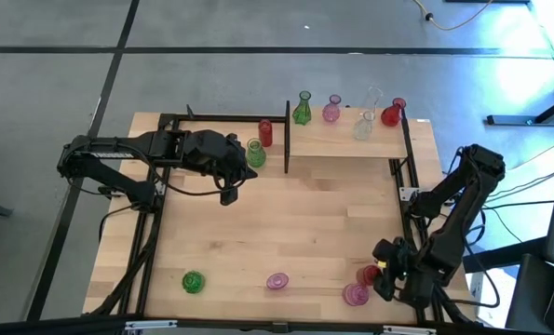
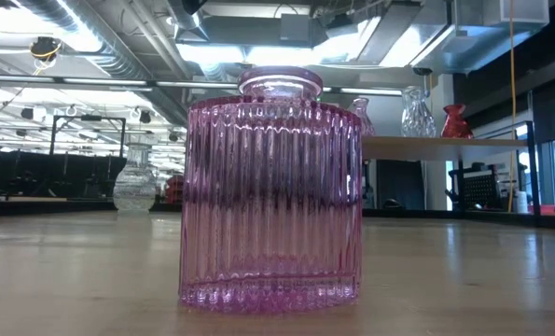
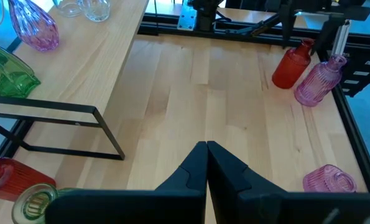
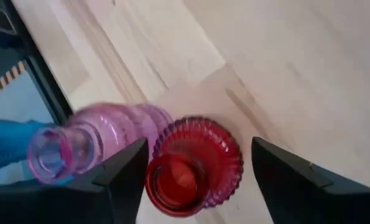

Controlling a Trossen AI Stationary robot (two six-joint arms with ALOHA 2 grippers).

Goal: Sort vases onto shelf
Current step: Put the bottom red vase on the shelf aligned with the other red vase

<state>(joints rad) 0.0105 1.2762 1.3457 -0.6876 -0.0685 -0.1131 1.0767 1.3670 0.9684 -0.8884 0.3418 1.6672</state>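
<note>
The right gripper (image 4: 197, 171) hangs at the near right corner of the surface (image 1: 286, 233), jaws apart astride a red vase (image 4: 194, 163) that stands touching a pink vase (image 4: 94, 140). The left gripper (image 3: 206, 165), jaws together, hovers left of the shelf (image 1: 342, 141), which carries five vases at the far right.

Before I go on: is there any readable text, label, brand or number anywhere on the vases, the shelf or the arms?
None can be read.
The vases, such as the pink vase and red vase, are plain ribbed glass.
The shelf shows bare wood.
A small blue plate on the far frame is too small to tell.
</note>
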